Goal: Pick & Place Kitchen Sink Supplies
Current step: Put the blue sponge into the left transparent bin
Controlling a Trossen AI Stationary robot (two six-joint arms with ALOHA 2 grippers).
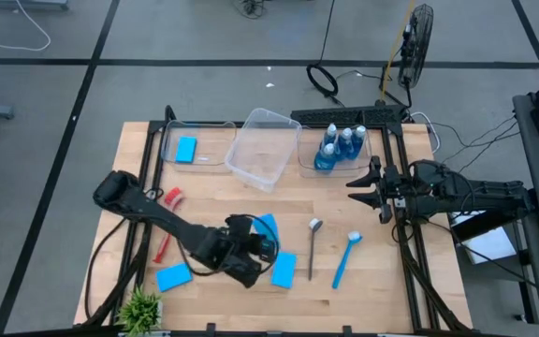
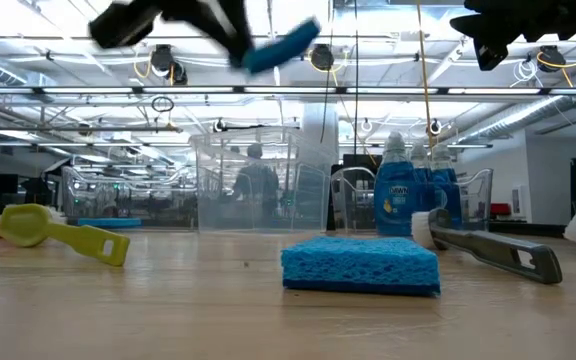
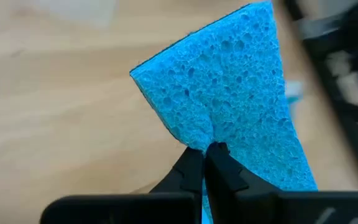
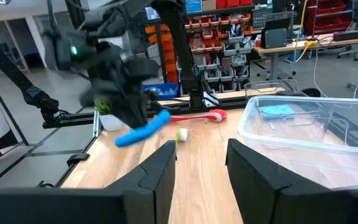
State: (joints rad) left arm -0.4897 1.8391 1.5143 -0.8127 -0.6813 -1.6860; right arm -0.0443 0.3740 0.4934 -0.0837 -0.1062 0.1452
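Note:
My left gripper [image 1: 254, 241] hovers over the table's near middle, shut on a bright-blue sponge [image 1: 268, 227], high above the wood in the low view [image 2: 283, 45]. Two more sponges [image 1: 174, 276] [image 1: 284, 270] lie flat on the table, and another [image 1: 186, 150] lies in the left clear bin. Blue bottles [image 1: 340, 145] stand in the right bin. A grey spoon-like tool [image 1: 313, 245], a blue brush [image 1: 344, 257] and a red brush [image 1: 167, 225] lie on the wood, and a yellow brush [image 2: 63, 232] shows in the low view. My right gripper [image 1: 368, 184] waits open at the right edge. My left gripper pinches the blue sponge between its two shut fingers [image 3: 194, 171] at the sponge's edge [image 3: 213, 134], and the rest of it sticks out beyond the fingertips. The sponge [image 2: 283, 45] is lifted clear of the table and tilted.
A third clear bin [image 1: 265, 148] sits tilted between the other two at the far side. A small green plant [image 1: 140, 307] stands at the near left corner. Black frame rails run along the table's left and right edges. Bare wood lies between the far bins and the tools.

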